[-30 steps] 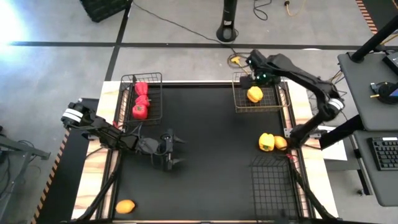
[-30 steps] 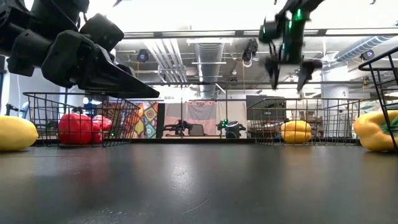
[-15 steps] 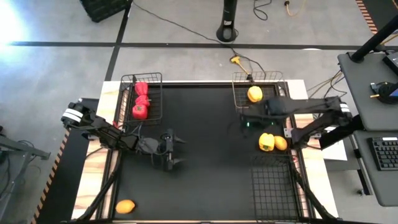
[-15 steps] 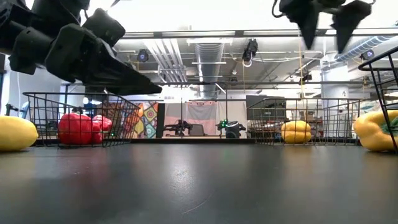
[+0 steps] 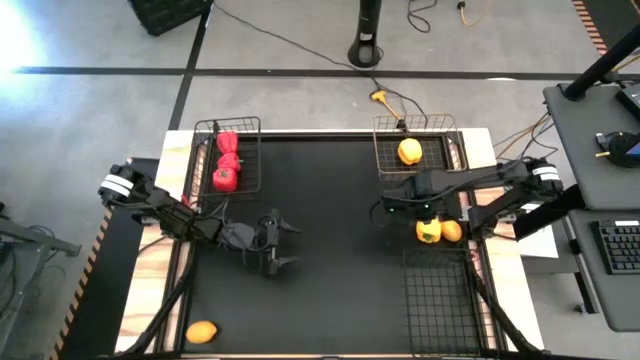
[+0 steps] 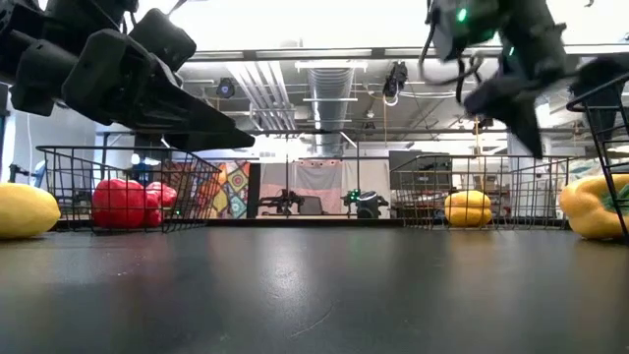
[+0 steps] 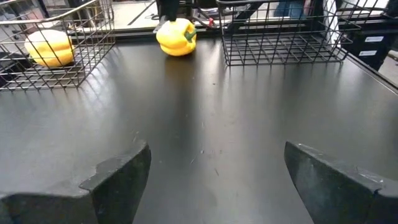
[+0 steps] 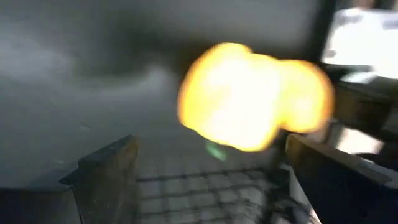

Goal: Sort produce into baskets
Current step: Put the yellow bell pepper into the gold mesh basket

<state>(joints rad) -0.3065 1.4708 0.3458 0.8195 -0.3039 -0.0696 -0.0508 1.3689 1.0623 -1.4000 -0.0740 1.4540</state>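
Note:
My right gripper (image 5: 418,212) hangs open just above and to the far side of a loose yellow pepper (image 5: 428,230), which fills its wrist view (image 8: 249,93) between the two fingers and is not touched. An orange fruit (image 5: 451,230) lies against that pepper. A tan wire basket (image 5: 384,150) at the far right holds another yellow pepper (image 5: 409,151). A black wire basket (image 5: 250,150) at the far left holds three red peppers (image 5: 224,178). My left gripper (image 5: 280,245) waits open and empty, left of the table's centre.
An empty black wire basket (image 5: 435,300) stands at the near right, close to the loose pepper. Another orange fruit (image 5: 202,331) lies at the near left corner. A black crate (image 5: 165,12) sits on the floor beyond the table. The table's middle is bare.
My right gripper has swung from above the tan basket toward the table's near edge and down, turning until it faces the loose yellow pepper. The yellow pepper in the tan basket has stayed where it was.

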